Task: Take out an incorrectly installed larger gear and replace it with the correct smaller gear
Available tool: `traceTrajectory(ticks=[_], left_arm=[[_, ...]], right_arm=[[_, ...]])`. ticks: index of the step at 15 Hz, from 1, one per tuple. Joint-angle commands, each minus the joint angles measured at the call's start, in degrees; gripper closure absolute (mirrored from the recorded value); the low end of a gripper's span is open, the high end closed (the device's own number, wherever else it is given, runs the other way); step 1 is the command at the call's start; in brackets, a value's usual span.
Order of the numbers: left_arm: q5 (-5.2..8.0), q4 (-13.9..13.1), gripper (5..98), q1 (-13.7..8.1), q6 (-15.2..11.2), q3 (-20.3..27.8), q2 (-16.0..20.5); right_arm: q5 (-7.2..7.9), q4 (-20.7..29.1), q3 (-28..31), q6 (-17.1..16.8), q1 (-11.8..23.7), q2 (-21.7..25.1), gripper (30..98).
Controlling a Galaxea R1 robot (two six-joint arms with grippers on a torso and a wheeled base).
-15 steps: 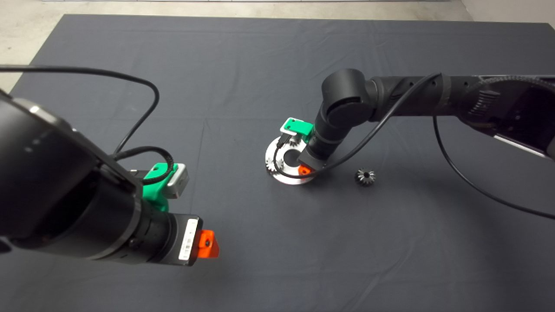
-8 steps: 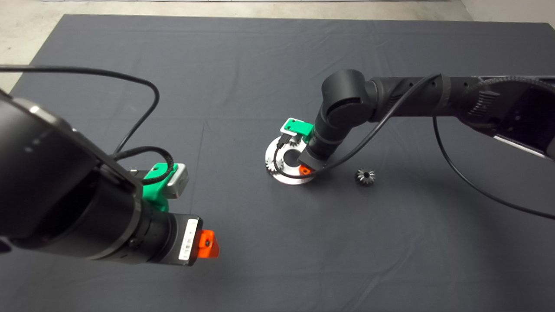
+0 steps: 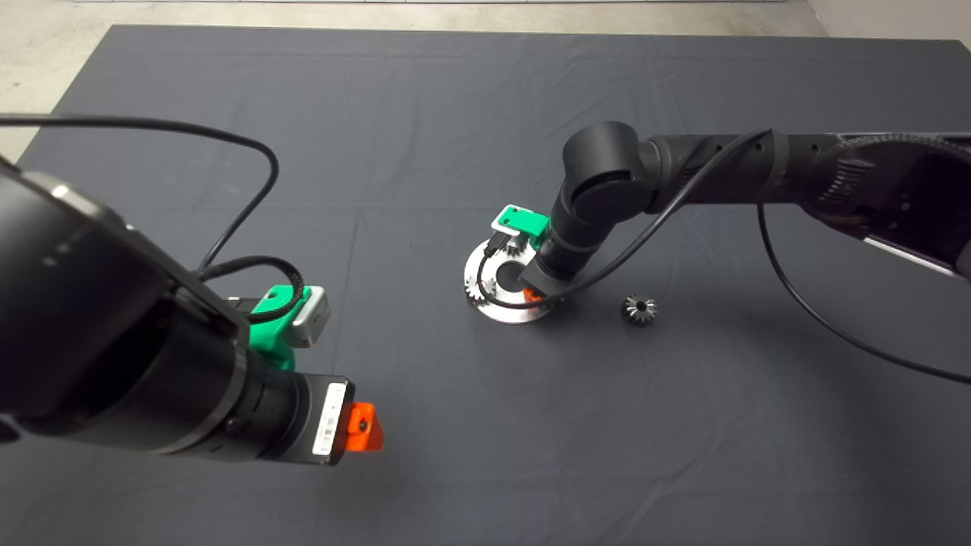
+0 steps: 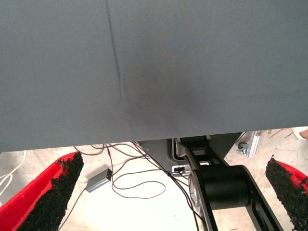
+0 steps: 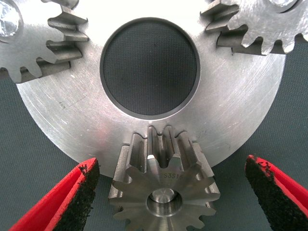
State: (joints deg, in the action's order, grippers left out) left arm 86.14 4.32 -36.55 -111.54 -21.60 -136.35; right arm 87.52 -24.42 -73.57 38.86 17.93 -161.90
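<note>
The larger gear [image 5: 163, 192], shiny with long flared teeth, sits on the edge of a round silver plate [image 5: 240, 110]. My right gripper [image 5: 171, 166] is open, with one finger [image 5: 72, 197] on each side of that gear and a gap to it on both sides. In the head view the right gripper [image 3: 533, 293] is low over the plate [image 3: 501, 311] and hides the larger gear. The smaller gear [image 3: 639, 309], dark grey, lies on the mat to the right of the plate. My left gripper [image 3: 364, 428] is open and empty at the lower left.
Two pale short-toothed gears [image 5: 29, 48] [image 5: 262, 21] sit on the plate around its dark centre hole [image 5: 150, 67]. The left wrist view shows the left gripper [image 4: 171, 187] past the mat's edge [image 4: 144, 137], with cables and a black robot base on the floor.
The right gripper has sunk slightly over the plate, so its red finger is now mostly hidden in the head view. The left arm and the smaller gear have not moved.
</note>
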Motion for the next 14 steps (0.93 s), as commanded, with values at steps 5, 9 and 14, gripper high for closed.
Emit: traceTrajectory(ticks=[5,9,14], left_arm=[[0.17,-1.1,6.1,-1.2,0.4,0.9,-0.1],[0.17,-1.1,6.1,-1.2,0.4,0.9,-0.1],[0.17,-0.9,6.1,-1.2,0.4,0.9,-0.1]], right_arm=[[6.53,-0.8,0.1,3.7,1.1,-0.2,48.1],[6.61,-0.4,0.4,4.6,1.1,-0.2,52.6],[6.54,2.6,0.5,5.3,1.1,0.1,52.6]])
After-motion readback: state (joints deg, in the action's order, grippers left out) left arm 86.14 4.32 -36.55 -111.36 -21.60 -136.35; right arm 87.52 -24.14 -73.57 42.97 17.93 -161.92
